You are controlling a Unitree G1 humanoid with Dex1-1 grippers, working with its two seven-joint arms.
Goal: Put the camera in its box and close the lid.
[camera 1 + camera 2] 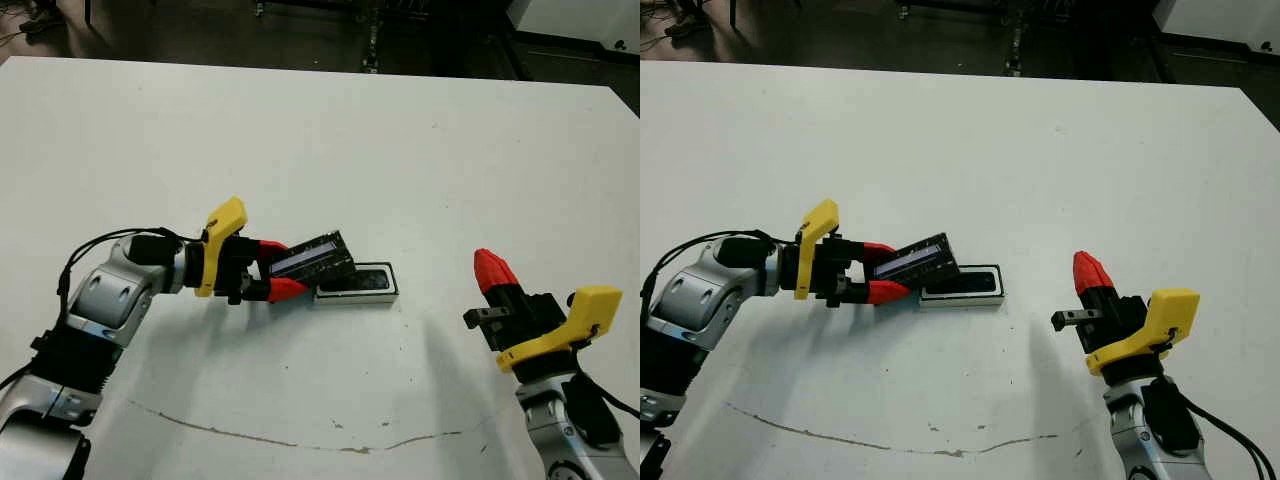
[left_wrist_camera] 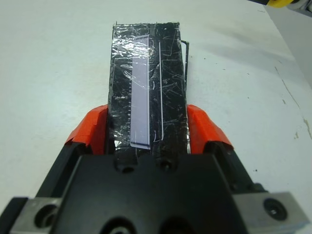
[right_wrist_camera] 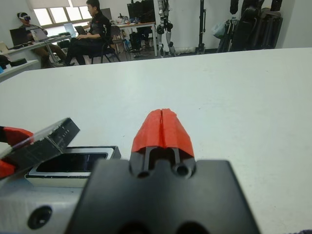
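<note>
The box [image 1: 391, 294] lies near the table's middle, a white-lined tray. The camera [image 1: 362, 279] rests inside it as a dark slab, also seen in the right wrist view [image 3: 72, 163]. My left gripper [image 1: 283, 268] is shut on the lid [image 1: 312, 257], a glossy black cover with a pale stripe [image 2: 141, 92]. The lid is tilted, and its far end hangs over the box's left end. My right gripper [image 1: 492, 270] stands to the right of the box, fingers [image 3: 162, 127] shut with nothing in them.
A thin brown mark [image 1: 250, 435] runs across the table near the front edge. The table's far edge [image 1: 320, 68] meets a dark floor. People sit at desks [image 3: 92, 29] well beyond the table in the right wrist view.
</note>
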